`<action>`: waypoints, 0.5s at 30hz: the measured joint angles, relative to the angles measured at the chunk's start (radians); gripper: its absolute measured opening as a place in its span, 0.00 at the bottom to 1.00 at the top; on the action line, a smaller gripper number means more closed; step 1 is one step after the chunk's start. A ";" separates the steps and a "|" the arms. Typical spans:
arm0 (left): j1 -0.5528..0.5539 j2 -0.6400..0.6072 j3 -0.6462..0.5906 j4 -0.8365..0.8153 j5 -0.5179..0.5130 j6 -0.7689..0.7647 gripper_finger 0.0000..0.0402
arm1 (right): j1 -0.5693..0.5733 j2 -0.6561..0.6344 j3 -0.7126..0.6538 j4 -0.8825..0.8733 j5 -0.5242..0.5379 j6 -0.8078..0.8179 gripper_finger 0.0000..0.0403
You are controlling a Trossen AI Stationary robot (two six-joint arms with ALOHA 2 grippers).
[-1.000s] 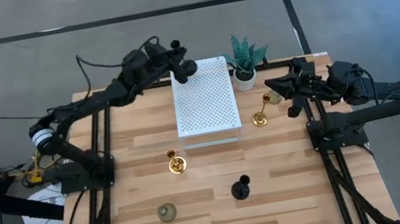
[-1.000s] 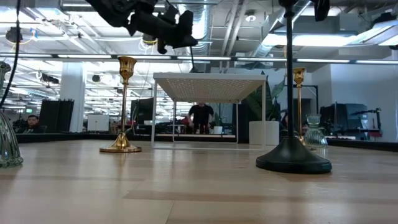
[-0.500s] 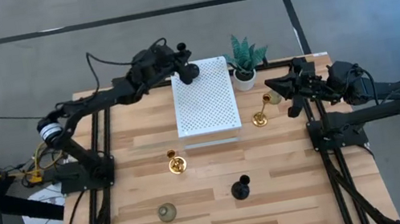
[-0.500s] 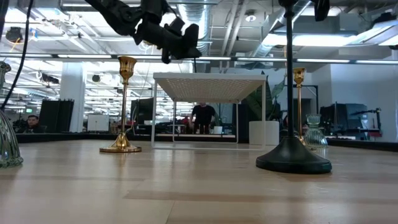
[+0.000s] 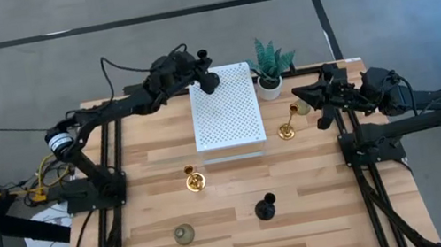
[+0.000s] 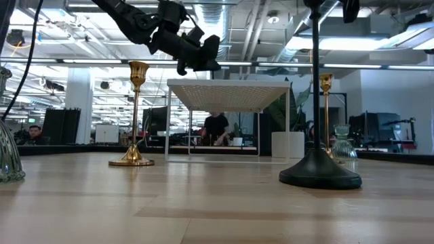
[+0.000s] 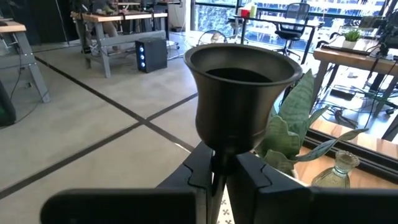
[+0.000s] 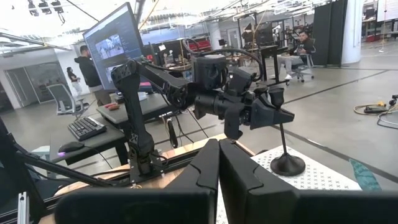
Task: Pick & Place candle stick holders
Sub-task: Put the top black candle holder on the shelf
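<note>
One slim black candle stick holder with a round base point(image 8: 278, 134) is in play. You have carried it a little farther over the far left corner of the white perforated metal rack point(image 5: 225, 114) during the last second, and lower too. The left gripper point(image 7: 222, 165) pinches its thin stem just under the cup, jaws tight on it. From the right wrist view its base looks to be on the rack top or just above it; I cannot tell which. That probably means the placing is nearly done and letting go comes next.

The right gripper point(image 5: 301, 101) has not moved. It waits at the table's right edge with its jaws pressed together on nothing, close to a tall shiny gold holder point(image 5: 287, 127). The second black holder point(image 5: 265, 208), the other gold one point(image 5: 195, 181) and a squat pale-green glass holder point(image 5: 184, 234) stand untouched on the wooden table point(image 5: 147, 167).
</note>
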 joint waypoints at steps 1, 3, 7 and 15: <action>0.000 0.000 0.000 0.000 0.000 0.000 0.06 | 0.000 0.000 0.000 0.000 0.000 0.000 0.00; 0.002 -0.002 0.000 0.000 0.000 0.000 0.07 | 0.000 0.000 0.000 -0.001 0.000 0.000 0.00; 0.002 -0.002 0.000 0.000 0.000 0.000 0.14 | 0.000 0.000 0.000 -0.003 0.000 0.000 0.00; 0.002 -0.001 0.000 0.003 0.000 -0.007 0.23 | 0.000 0.000 0.000 -0.003 0.000 0.000 0.00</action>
